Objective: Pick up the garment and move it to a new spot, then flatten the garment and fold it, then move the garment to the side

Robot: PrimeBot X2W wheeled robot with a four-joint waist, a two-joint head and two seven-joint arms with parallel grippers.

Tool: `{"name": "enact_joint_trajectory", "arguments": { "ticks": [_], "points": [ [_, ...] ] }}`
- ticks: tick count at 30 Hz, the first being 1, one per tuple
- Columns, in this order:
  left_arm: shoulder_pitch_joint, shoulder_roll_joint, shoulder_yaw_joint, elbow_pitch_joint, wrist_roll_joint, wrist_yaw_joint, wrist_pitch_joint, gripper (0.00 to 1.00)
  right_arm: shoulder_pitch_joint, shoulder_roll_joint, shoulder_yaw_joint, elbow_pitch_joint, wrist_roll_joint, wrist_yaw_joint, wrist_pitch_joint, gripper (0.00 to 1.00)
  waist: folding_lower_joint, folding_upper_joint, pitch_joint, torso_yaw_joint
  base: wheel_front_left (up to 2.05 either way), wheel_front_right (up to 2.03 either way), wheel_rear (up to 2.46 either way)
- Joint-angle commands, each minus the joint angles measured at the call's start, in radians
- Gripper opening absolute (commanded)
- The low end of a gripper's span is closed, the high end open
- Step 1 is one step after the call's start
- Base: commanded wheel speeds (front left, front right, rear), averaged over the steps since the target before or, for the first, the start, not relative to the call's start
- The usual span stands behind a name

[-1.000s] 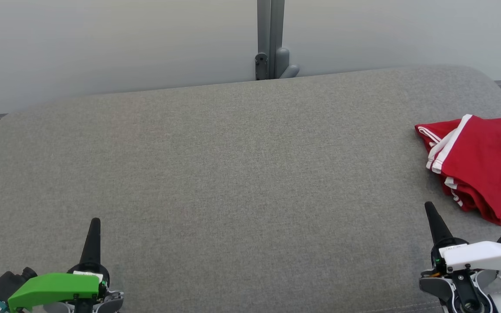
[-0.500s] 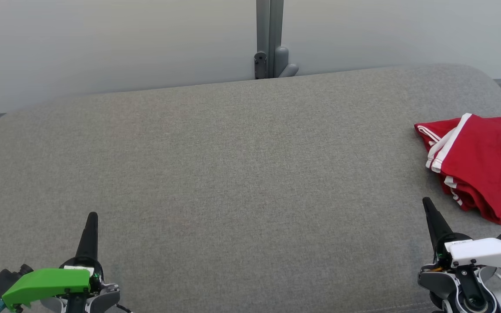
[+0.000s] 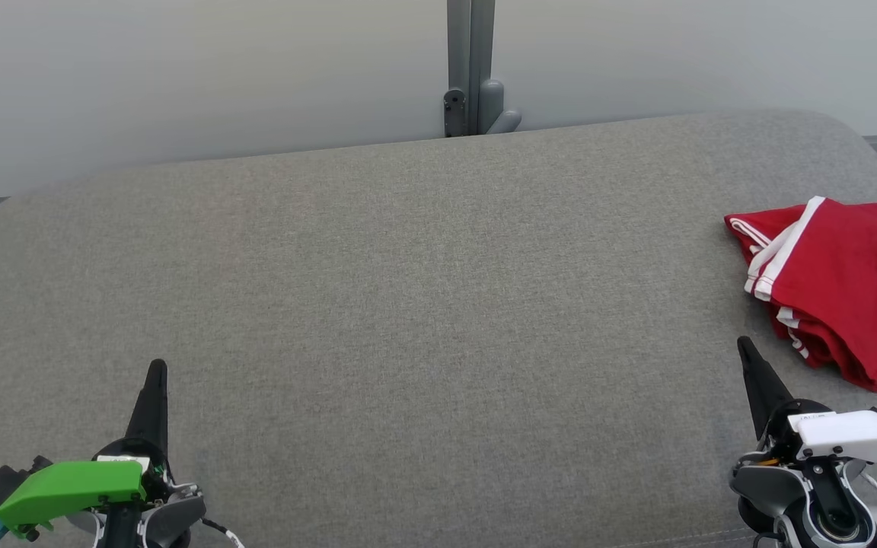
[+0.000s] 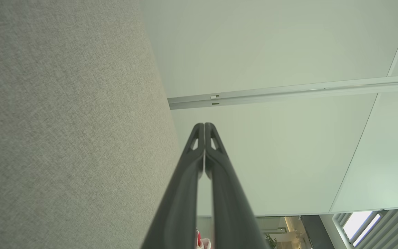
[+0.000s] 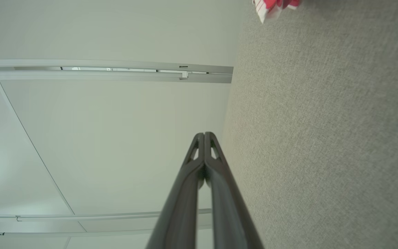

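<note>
Grey woven upholstery [image 3: 423, 304] is spread beneath both claws. At the far left, the left claw [image 3: 156, 371] is seen with its two dark fingers pressed together and nothing between them, held over bare fabric. Well to its right, the right claw [image 3: 745, 350] is likewise closed on nothing. The garment [image 3: 842, 281], red with white stripes, is found just beyond and to the right of the right claw's tip, near it but not touching, and well apart from the left claw. It lies in stacked layers at the cushion's right end and is partly cut off by the picture's edge.

From that lie, the folding and the move aside are judged to be done, and the step in hand is taken to be the parking of the arms. This would be done well if the right claw were drawn straight back along its own line, away from the garment, so that no hem is caught and no layer dragged open.

Both claws and most of the garment are given together in the head view, which neither wrist view offers. In the left wrist view the closed seam between the fingers [image 4: 185, 193] is made plain. In the right wrist view a corner of the garment [image 5: 271, 6] is caught beyond the fingertip, to its right, and a wall rail [image 5: 116, 71] is shown.
</note>
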Motion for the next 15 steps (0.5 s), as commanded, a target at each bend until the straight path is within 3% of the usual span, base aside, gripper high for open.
{"name": "enact_joint_trajectory", "arguments": {
  "ticks": [1,15],
  "points": [
    [-0.018,0.0,0.006,0.001,-0.018,0.0,0.005,0.0,-0.013,-0.006,-0.002,0.001,0.018,0.0,0.007,0.0,0.0,0.0103,0.0,0.0,0.0,0.0,0.0],
    [-0.032,-0.005,0.018,0.005,-0.081,0.0,0.027,0.0,-0.019,-0.006,-0.003,0.003,0.097,0.0,0.024,0.0,0.0,0.0112,0.003,-0.002,0.0,0.0,0.0]
  ]
}}
